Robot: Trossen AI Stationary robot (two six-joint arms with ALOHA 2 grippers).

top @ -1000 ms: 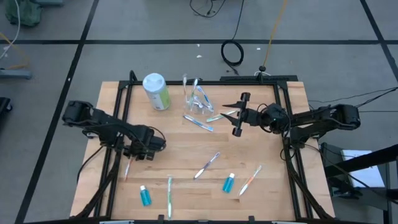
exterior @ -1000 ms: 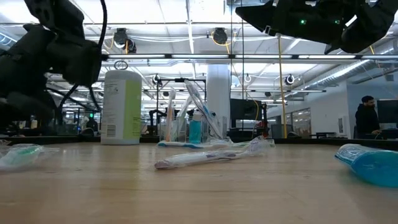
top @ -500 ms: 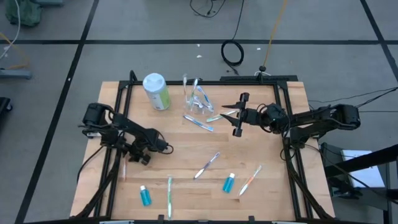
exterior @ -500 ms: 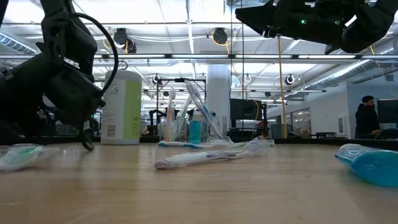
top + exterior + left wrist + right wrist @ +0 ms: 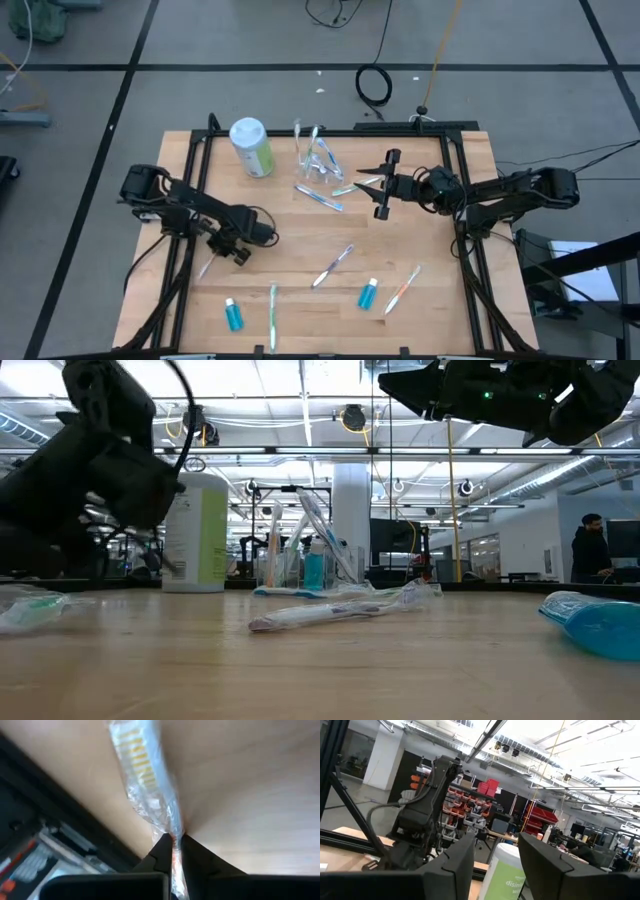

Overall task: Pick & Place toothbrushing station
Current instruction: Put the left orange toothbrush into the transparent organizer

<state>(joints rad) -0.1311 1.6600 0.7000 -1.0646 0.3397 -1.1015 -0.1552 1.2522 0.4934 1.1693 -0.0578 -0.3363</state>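
The wrapped toothbrush [image 5: 150, 780] sits pinched in the left claw [image 5: 172, 845], its handle clamped between the two dark fingers [image 5: 161, 851] and its yellow-bristled head reaching out past the tips over the wood. In the high view its long axis slants from the left claw [image 5: 238, 250] down toward the counter's [image 5: 430, 230] left front, the thin shaft [image 5: 207, 266] just showing by the black frame rail. The crinkled clear wrap blurs the bristles, and the handle's end is hidden inside the claw.

The cup [image 5: 318, 160] stands at the back middle of the counter with brushes leaning in it; in the low view [image 5: 300, 560] a blue tube shows through it. More toothbrushes lie flat around it and nearer the front: one [image 5: 320, 198] just before the cup, one [image 5: 333, 266] in the middle, a green one [image 5: 272, 316] and an orange one [image 5: 401, 289] at the front. Two blue tubes [image 5: 233, 314] [image 5: 368, 294] lie at the front, well apart. A green-and-white canister [image 5: 251, 147] stands left of the cup.

The right claw [image 5: 383, 185] hangs above the counter right of the cup, its fingers partly open and holding nothing. In the low view the left arm [image 5: 90, 470] is smeared.
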